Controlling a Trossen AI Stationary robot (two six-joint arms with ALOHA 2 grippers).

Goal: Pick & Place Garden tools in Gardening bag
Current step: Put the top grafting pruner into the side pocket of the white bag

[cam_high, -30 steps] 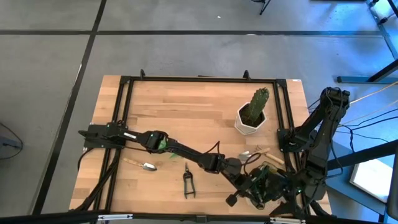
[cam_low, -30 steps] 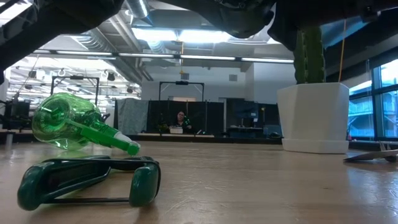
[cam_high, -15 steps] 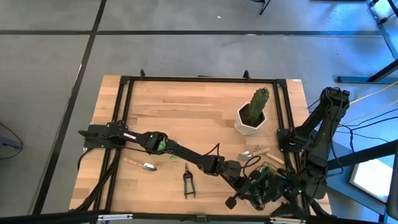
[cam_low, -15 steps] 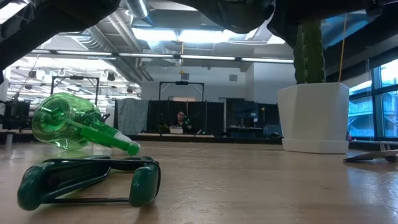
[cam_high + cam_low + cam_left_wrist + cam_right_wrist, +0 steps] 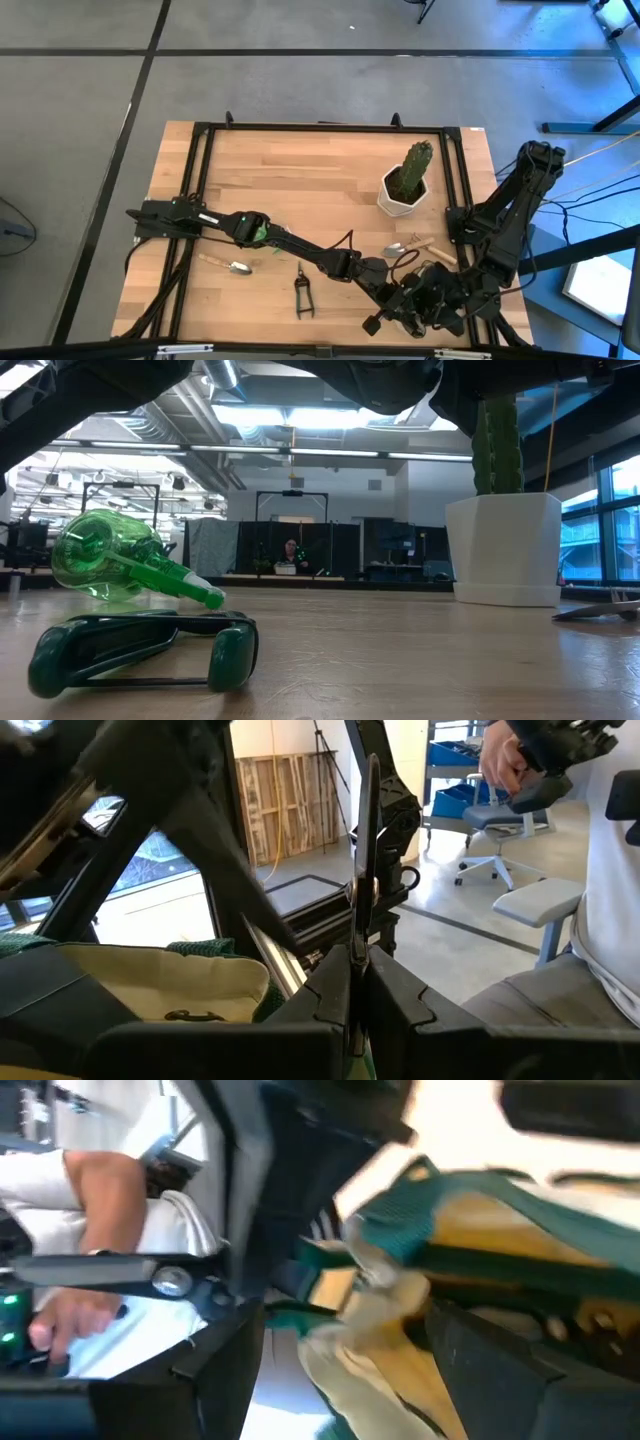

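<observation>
Your left gripper (image 5: 388,296) reaches across to the table's front right corner, jaws pinching a pair of pruning shears (image 5: 362,870) upright over the gardening bag (image 5: 150,985). Your right gripper (image 5: 440,300) sits against the bag there, jaws spread wide; whether they hold its rim, I cannot tell. A second pair of shears (image 5: 302,292), a trowel (image 5: 228,265) and the spray bottle (image 5: 120,568) lie on the table (image 5: 300,190).
</observation>
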